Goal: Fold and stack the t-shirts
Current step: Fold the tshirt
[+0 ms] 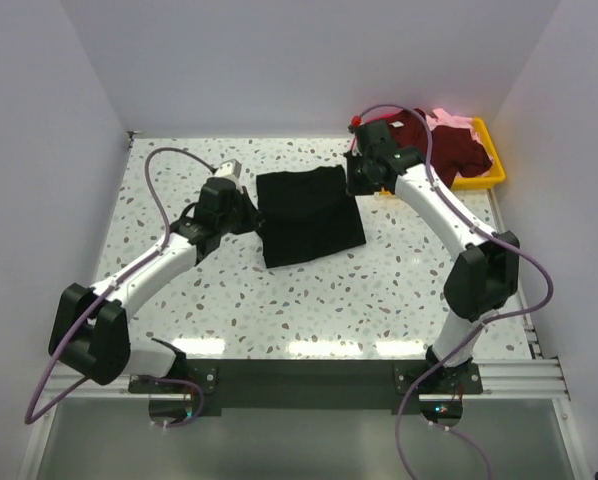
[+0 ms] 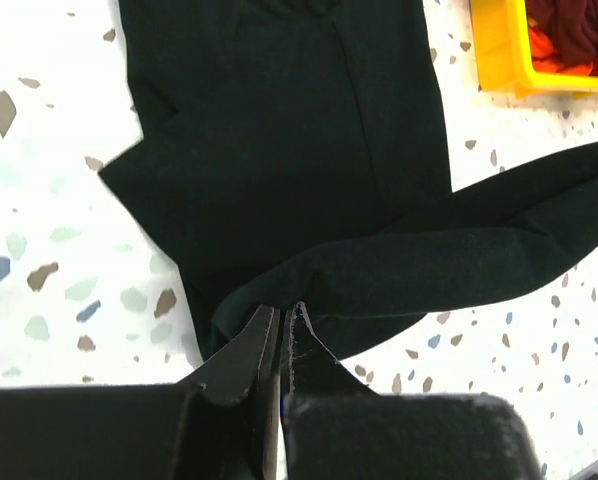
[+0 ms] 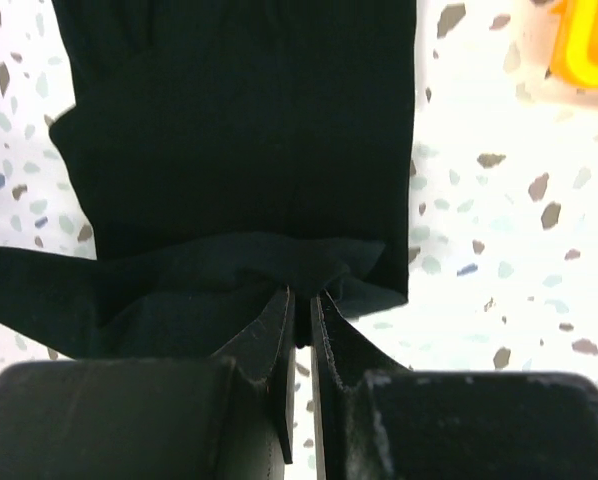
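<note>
From above, the black t-shirt (image 1: 309, 215) lies partly folded in the middle of the speckled surface (image 1: 279, 310), a rough rectangle with its long axis running from the far side toward the arm bases, tilted a little. It sits between the arms. The left gripper (image 1: 251, 212) is at its left edge and the right gripper (image 1: 356, 185) is at its right edge, nearer the far end. The dark maroon shirt (image 1: 449, 150) and a pale pink shirt (image 1: 451, 120) are heaped in the yellow tray (image 1: 484, 178) at the far right corner, well apart from the work.

From the left wrist, the left gripper (image 2: 281, 322) is pinched nearly closed on a thin edge of black cloth. A band of that cloth (image 2: 459, 260) runs away from it to the right, across the flat body of the shirt (image 2: 279, 130). A corner of the tray (image 2: 499, 60) shows beyond.

From the right wrist, the right gripper (image 3: 301, 305) is likewise clamped narrow on a bunched bit of black fabric, with a band leading off to the left over the shirt body (image 3: 239, 120).

I judge that the two arms hold opposite ends of one fold edge lying crosswise to the shirt's length. Neither arm is nearer, so the next move needs both to let go of it.
</note>
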